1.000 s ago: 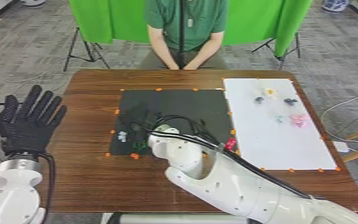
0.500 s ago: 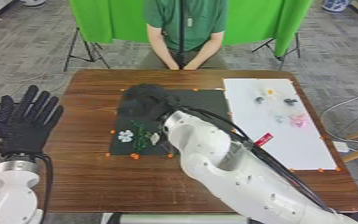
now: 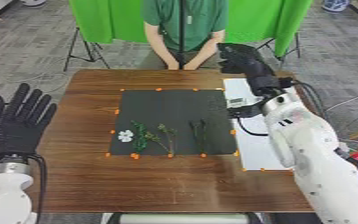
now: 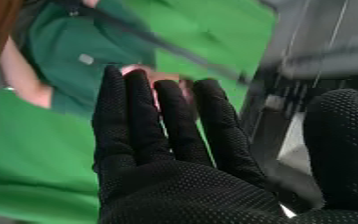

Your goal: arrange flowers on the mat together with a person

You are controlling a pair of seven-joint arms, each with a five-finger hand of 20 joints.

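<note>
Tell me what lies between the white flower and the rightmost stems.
In the head view, a green sprig and a thinner, branching sprig lie there.

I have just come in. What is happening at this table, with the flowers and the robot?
The robot is at work on a flower arrangement, but at this moment nothing is being held. Its right hand is raised at the far right of the table, open and empty. Its left hand waits, open, at the left side. On the black mat lie a white flower and, to its right, several green stems.
</note>
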